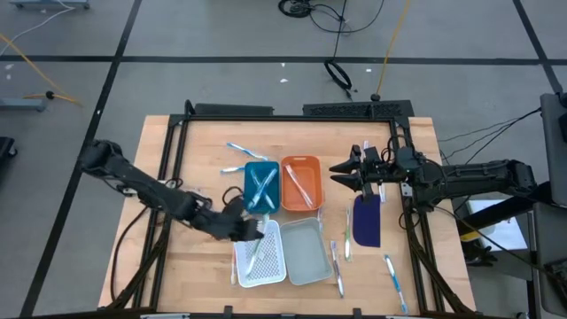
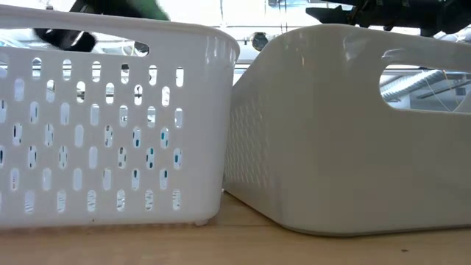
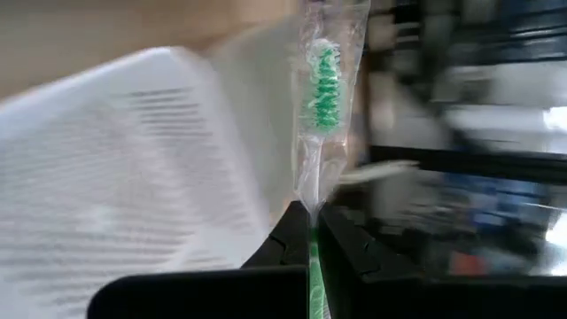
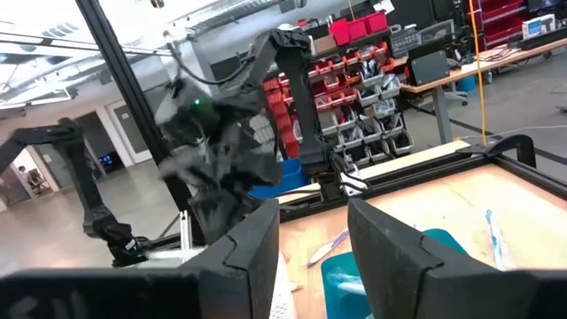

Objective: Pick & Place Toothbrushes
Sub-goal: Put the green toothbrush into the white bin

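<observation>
A: Which step is the robot on?

B: Placing. Over the tabletop (image 1: 186, 266), the left tool (image 1: 251, 228) is clamped on a wrapped green toothbrush (image 3: 322, 84) just above the white slotted tray (image 1: 259, 257). The right tool (image 1: 347, 173) hangs part open, empty, near the orange tray (image 1: 301, 184).

A: Next?

B: Probably lower, then release into that tray.

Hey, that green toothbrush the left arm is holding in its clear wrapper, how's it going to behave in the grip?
The green toothbrush is held near its neck by the left end effector and stands straight, so it is probably stiff and light. Its clear wrapper looks glossy, so it may slip. Thin and gripped at one end, it could pivot if it bumps the white tray.
</observation>
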`<action>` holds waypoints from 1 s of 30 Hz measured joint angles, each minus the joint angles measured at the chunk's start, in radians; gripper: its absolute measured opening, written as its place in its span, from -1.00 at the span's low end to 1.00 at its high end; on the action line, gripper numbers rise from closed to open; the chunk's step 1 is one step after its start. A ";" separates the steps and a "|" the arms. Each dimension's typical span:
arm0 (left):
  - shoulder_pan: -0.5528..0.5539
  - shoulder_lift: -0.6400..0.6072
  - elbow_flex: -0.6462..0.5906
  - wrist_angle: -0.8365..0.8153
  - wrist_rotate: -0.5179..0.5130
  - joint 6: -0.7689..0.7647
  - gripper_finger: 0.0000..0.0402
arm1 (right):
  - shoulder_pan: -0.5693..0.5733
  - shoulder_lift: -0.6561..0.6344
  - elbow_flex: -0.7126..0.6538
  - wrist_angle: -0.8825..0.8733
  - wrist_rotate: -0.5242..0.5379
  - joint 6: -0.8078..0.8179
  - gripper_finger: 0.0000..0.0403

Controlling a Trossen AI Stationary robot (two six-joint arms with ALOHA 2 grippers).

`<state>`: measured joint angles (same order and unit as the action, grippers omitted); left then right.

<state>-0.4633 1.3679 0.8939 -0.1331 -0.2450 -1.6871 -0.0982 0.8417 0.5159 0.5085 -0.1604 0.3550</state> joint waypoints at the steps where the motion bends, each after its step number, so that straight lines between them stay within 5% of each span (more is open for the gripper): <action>1: -0.001 0.022 0.026 -0.071 0.010 -0.018 -1.00 | 0.000 0.000 0.000 -0.006 0.000 0.000 -0.37; 9: -0.003 0.153 0.195 -0.376 0.009 -0.077 -1.00 | 0.000 0.000 0.000 -0.051 -0.001 0.000 -0.37; 21: 0.033 0.310 0.253 -0.401 0.036 0.104 -1.00 | 0.000 0.000 0.000 -0.049 -0.001 0.000 -0.37; 30: 0.037 0.317 0.255 -0.417 0.039 0.138 -1.00 | 0.000 0.000 0.000 -0.049 -0.001 0.011 -0.37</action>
<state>-0.4258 1.6848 1.1484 -0.5498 -0.2062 -1.5496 -0.0982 0.8417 0.5159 0.4591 -0.1619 0.3664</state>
